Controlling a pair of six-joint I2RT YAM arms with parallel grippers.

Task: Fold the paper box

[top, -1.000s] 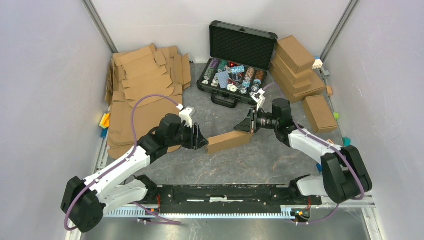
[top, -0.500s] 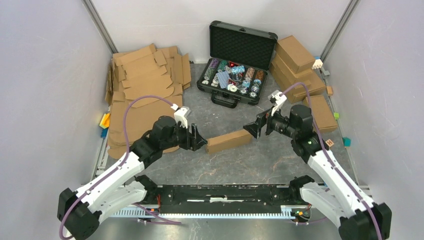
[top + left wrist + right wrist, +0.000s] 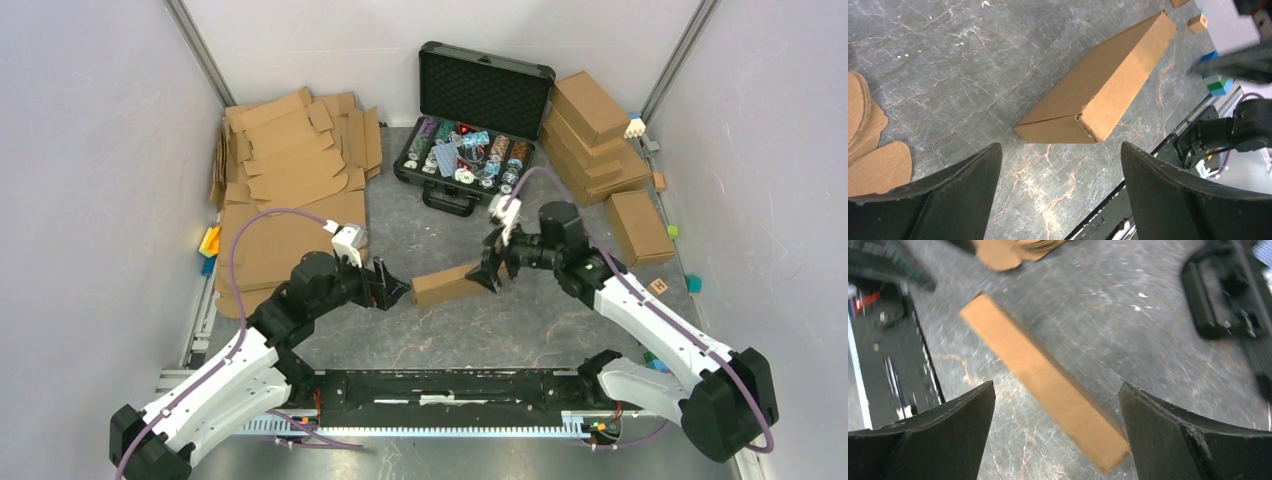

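Top external: paper box (image 3: 455, 283) shut on table (image 3: 520, 325), case (image 3: 487, 92) w/ chips (image 3: 468, 152); left gripper (image 3: 393, 286), right gripper (image 3: 492, 266) released.

Robot lab — white panel walls (image 3: 90, 150), arm-mounting rail (image 3: 440, 385).

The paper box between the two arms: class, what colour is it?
The paper box is plain brown, unprinted; the left wrist view shows it best.

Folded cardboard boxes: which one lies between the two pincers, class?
The paper box alone mid-table, between left pincer and right pincer; the other boxes cluster at the far right.
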